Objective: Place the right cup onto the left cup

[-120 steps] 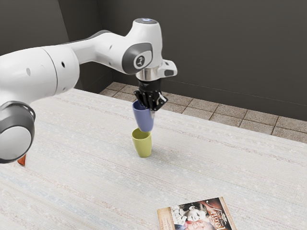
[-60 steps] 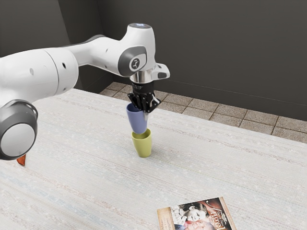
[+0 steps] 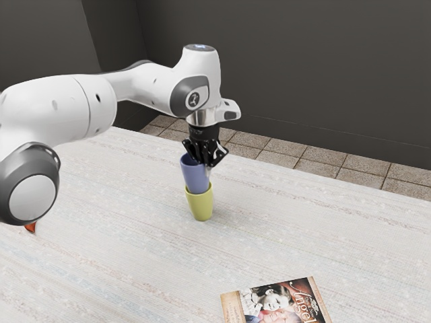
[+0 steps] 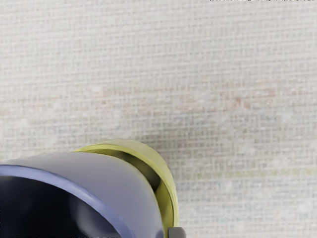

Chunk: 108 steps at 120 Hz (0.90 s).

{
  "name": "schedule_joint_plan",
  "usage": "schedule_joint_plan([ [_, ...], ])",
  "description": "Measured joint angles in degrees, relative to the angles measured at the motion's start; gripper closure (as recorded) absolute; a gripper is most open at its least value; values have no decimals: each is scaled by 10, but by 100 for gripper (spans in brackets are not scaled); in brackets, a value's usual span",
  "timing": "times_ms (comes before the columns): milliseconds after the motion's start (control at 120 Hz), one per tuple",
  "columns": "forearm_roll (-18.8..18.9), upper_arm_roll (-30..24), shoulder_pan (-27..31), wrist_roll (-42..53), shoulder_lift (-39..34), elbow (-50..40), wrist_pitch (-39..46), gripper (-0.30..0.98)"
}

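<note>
1. My gripper (image 3: 205, 163) is above the yellow-green cup (image 3: 201, 206), its fingers closed on the upper wall of the blue cup (image 3: 195, 177)
2. The blue cup is upright with a slight lean, its lower end in the mouth of the yellow-green cup; the wrist view shows a gap between its wall and part of that cup's rim
3. The yellow-green cup stands upright on the table (image 3: 128, 222)
4. A book (image 3: 273, 304) lies well apart from the yellow-green cup, toward the exterior view's lower right
5. An orange-red thing (image 3: 31, 228), partly hidden by my arm (image 3: 101, 101), is well apart from the yellow-green cup, toward the exterior view's left
</note>
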Motion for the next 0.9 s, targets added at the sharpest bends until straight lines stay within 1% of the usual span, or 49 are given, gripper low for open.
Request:
schedule_joint_plan([
  [117, -6, -2, 0, 0, 0, 0, 1, 46],
  [175, -8, -2, 0, 0, -2, 0, 1, 35],
  [250, -9, -2, 0, -1, -6, 0, 0, 25],
  [333, -10, -2, 0, -1, -16, 0, -3, 17],
  [433, -11, -2, -1, -1, -29, 0, -7, 10],
  [558, -11, -2, -3, -1, -53, -15, -13, 6],
  [742, -11, 1, -6, 0, -123, -75, -17, 2],
  [900, -11, 12, -8, 7, -174, -109, -31, 1],
])
